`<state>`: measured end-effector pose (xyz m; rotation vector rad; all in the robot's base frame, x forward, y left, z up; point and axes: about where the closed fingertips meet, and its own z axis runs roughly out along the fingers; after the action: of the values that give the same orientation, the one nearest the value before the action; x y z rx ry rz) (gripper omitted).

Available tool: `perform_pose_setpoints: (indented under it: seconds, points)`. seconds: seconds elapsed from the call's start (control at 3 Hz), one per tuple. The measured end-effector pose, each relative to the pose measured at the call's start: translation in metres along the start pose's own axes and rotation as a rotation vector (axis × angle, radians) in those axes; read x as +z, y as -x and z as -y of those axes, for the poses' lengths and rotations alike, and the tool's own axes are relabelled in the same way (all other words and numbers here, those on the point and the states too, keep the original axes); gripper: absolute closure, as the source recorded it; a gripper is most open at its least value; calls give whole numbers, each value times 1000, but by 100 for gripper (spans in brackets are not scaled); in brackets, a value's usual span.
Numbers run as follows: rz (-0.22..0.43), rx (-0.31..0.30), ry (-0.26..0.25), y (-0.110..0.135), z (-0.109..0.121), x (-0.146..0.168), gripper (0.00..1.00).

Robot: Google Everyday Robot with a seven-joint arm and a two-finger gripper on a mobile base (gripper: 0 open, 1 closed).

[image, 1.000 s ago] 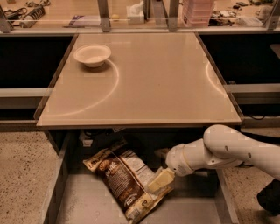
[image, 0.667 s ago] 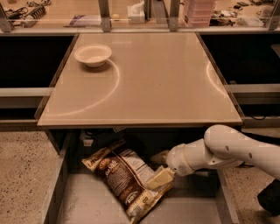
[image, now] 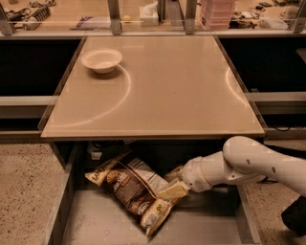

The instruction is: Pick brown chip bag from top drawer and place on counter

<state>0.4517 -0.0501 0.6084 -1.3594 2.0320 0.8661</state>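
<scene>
The brown chip bag [image: 129, 189] lies tilted in the open top drawer [image: 103, 225], below the front edge of the counter [image: 167, 91]. Its dark face with cream ends points up and left, and a white panel shows along its upper edge. My gripper [image: 171, 185] reaches in from the right on a white arm [image: 248, 165]. Its cream fingers are closed on the bag's right edge, and that side of the bag looks raised off the drawer floor.
A white bowl [image: 101, 60] sits at the counter's far left. A cluttered bench with metal posts [image: 114, 14] runs behind the counter. The drawer's grey side wall [image: 60, 210] stands at the left. Speckled floor [image: 24, 191] lies on both sides.
The bag has shifted slightly left and up in the drawer, and my gripper has mostly closed. The bowl has not moved.
</scene>
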Motion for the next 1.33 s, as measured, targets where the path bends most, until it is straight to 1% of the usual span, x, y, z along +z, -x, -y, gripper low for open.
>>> perform_pose_setpoints:
  seconds: [0.33,0.67,1.0,1.33]
  points:
    - [0,0,0,0,0,0,100]
    - [0,-2,-3,2,-2,-3,100]
    - [11,-21,-82,5,-22,-30,100]
    - [16,-57,-187,18,-53,-70,100]
